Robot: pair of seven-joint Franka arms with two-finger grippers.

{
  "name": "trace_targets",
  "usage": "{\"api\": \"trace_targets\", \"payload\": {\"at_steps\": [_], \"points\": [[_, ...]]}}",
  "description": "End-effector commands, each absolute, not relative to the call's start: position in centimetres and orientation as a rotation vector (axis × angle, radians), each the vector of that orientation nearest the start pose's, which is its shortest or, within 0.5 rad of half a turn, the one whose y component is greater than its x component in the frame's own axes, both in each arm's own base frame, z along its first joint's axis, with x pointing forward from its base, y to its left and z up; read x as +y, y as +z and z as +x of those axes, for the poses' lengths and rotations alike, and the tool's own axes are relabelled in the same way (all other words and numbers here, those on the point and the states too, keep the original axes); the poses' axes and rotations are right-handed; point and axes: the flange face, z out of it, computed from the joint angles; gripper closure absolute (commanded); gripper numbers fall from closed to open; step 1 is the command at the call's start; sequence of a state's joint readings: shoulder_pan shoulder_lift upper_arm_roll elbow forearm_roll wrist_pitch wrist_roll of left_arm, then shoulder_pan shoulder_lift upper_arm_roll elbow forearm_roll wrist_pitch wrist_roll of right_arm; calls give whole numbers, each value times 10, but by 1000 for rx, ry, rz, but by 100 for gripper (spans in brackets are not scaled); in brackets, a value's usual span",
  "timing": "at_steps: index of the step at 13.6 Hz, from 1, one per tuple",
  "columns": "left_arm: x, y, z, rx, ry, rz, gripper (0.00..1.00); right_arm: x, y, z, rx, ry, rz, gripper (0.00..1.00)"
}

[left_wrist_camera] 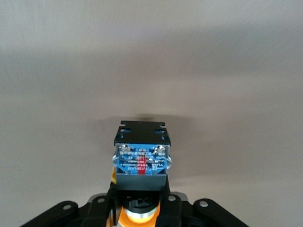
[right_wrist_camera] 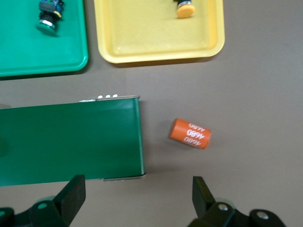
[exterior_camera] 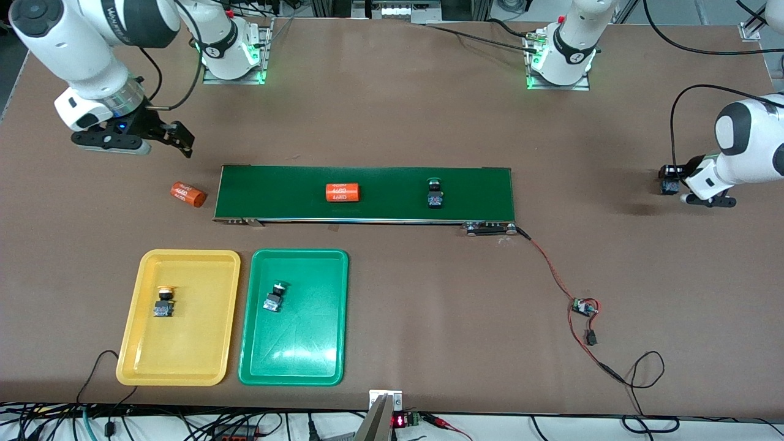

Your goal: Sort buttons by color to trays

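My left gripper (left_wrist_camera: 139, 204) is shut on a button (left_wrist_camera: 141, 158) with a blue and black body and a yellow-orange cap. In the front view that button (exterior_camera: 669, 182) and the left gripper (exterior_camera: 675, 185) are low over the bare table at the left arm's end. A second yellow-orange-capped button (exterior_camera: 164, 302) lies in the yellow tray (exterior_camera: 184, 352). A green-capped button (exterior_camera: 275, 296) lies in the green tray (exterior_camera: 297, 352), and another (exterior_camera: 435, 193) rests on the conveyor belt. My right gripper (exterior_camera: 177, 139) hangs open and empty above the table by the belt's end (right_wrist_camera: 137, 201).
The dark-green conveyor belt (exterior_camera: 392, 184) runs across the middle of the table, farther from the camera than the trays. An orange cylinder (exterior_camera: 342, 192) lies on it, another (exterior_camera: 187, 194) on the table off its end. Wires and a small board (exterior_camera: 585, 306) trail from the belt's other end.
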State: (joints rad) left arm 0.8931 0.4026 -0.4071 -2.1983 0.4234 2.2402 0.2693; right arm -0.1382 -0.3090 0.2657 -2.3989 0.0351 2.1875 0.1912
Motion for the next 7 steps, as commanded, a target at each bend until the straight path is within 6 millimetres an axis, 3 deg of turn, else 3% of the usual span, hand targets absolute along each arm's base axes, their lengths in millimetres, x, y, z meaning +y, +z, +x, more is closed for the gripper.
{"api": "trace_targets", "payload": {"at_steps": [1,3,7], "points": [[197,230,494,326,525,-3031,100,94,436,439,181,-156,-3164,0],[145,243,515,321,566,-3139,100,108,435,435,221,-155,-3162,0],[34,283,551,380,453,-3184,100,164,425,422,173,-145,-3164,0]]}}
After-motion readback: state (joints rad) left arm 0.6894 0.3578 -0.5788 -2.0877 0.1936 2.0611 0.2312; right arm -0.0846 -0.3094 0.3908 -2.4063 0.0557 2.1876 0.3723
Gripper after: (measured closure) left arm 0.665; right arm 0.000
